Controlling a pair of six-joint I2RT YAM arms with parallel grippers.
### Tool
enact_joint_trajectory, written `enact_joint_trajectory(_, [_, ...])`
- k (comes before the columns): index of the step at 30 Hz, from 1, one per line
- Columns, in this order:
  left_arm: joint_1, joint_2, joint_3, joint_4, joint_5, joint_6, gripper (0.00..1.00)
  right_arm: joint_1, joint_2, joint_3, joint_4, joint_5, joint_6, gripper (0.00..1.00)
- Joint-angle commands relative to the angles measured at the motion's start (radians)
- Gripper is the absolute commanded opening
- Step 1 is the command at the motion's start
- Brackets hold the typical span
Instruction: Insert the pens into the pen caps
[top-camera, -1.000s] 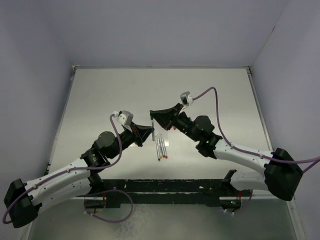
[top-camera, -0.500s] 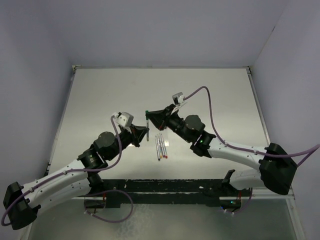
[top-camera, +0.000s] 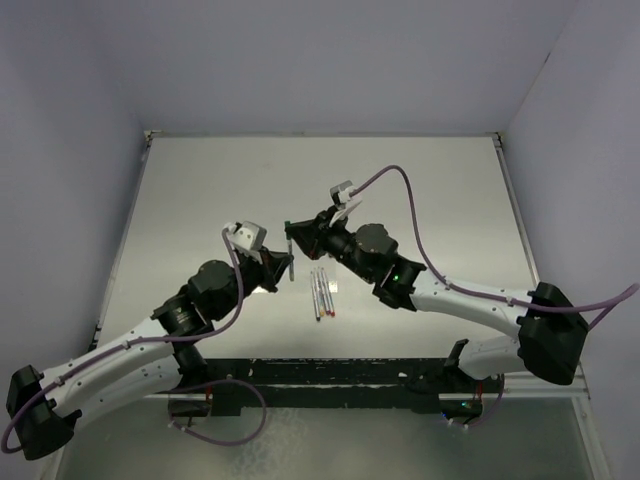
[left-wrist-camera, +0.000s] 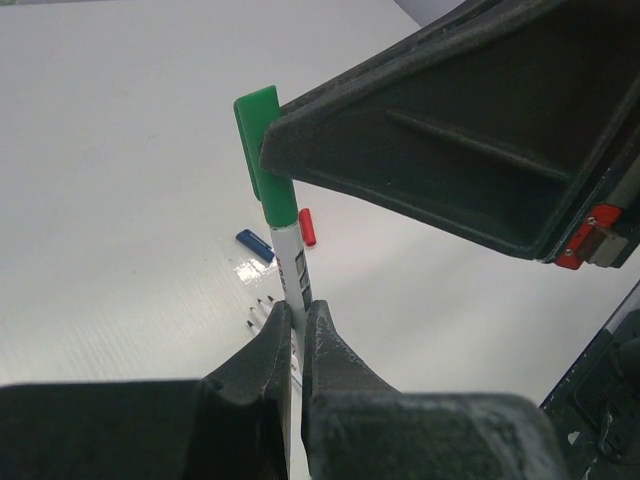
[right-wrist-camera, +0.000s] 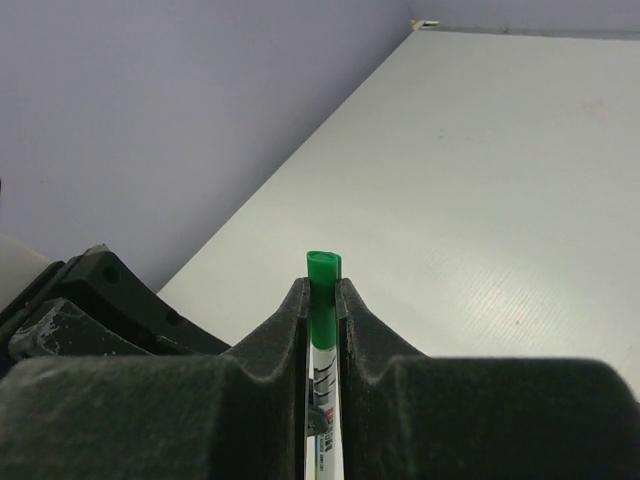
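Green pen (left-wrist-camera: 290, 262) stands near upright above the middle of the surface (top-camera: 200, 200), clear of it, with the left gripper (left-wrist-camera: 297, 322) clamped on its lower barrel and the right gripper (right-wrist-camera: 322, 290) clamped on the green cap (left-wrist-camera: 262, 150) at its top. Cap and barrel share one long axis, so the seating push should run along it. Seating depth cannot be judged, because the right gripper covers the joint; the other pens (top-camera: 320, 292) are four in number.
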Motion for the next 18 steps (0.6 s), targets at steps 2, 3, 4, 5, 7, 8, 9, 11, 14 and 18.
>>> enact_joint_trajectory(2, [0.003, -0.037, 0.065, 0.097, -0.025, -0.062, 0.0, 0.033, 0.011, 0.097, -0.25, 0.034, -0.093, 0.04])
enact_joint_trajectory(3, [0.003, -0.039, 0.052, 0.077, -0.025, -0.073, 0.0, 0.032, 0.003, 0.113, -0.248, 0.048, -0.105, 0.07])
enact_joint_trajectory(4, [0.003, -0.039, 0.045, 0.057, -0.025, -0.085, 0.0, 0.033, -0.006, 0.124, -0.24, 0.05, -0.115, 0.1])
enact_joint_trajectory(5, [0.004, -0.037, 0.034, 0.036, -0.028, -0.096, 0.0, 0.032, -0.016, 0.137, -0.235, 0.074, -0.133, 0.13])
enact_joint_trajectory(7, [0.004, -0.029, 0.021, 0.003, -0.036, -0.111, 0.0, 0.032, -0.041, 0.146, -0.221, 0.108, -0.152, 0.16])
enact_joint_trajectory(8, [0.004, -0.022, 0.013, -0.011, -0.047, -0.119, 0.0, 0.033, -0.056, 0.15, -0.215, 0.122, -0.162, 0.18])
enact_joint_trajectory(9, [0.003, -0.014, 0.009, -0.03, -0.062, -0.127, 0.0, 0.033, -0.071, 0.152, -0.213, 0.135, -0.171, 0.2])
enact_joint_trajectory(11, [0.003, 0.009, 0.002, -0.057, -0.106, -0.138, 0.0, 0.033, -0.103, 0.155, -0.214, 0.158, -0.189, 0.26])
enact_joint_trajectory(14, [0.004, 0.056, 0.005, -0.08, -0.171, -0.144, 0.01, 0.033, -0.153, 0.143, -0.238, 0.198, -0.208, 0.38])
enact_joint_trajectory(18, [0.003, 0.113, 0.014, -0.062, -0.203, -0.143, 0.03, 0.031, -0.215, 0.099, -0.259, 0.258, -0.211, 0.63])
